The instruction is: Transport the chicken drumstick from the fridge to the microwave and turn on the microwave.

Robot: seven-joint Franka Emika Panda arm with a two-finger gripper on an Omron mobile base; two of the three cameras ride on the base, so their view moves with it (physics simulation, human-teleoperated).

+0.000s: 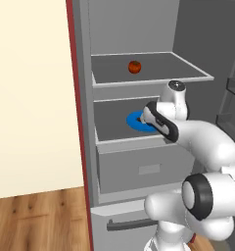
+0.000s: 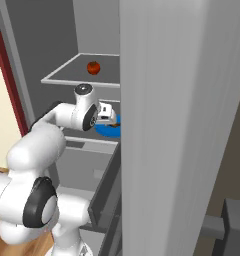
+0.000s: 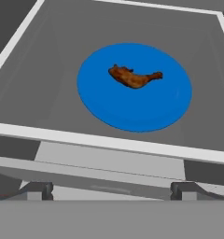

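Beyond the wide-open gripper (image 3: 112, 190), the chicken drumstick (image 3: 133, 77) lies on a blue plate (image 3: 132, 109).

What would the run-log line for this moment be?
phase: approach | gripper: open, empty | chicken drumstick: on blue plate, fridge shelf | contact: none

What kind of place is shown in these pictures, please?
Most likely a kitchen, seen at an open fridge. Its grey shelves hold food: a drumstick lying on a blue plate, and a red fruit on the shelf above. A wooden floor lies beside it.
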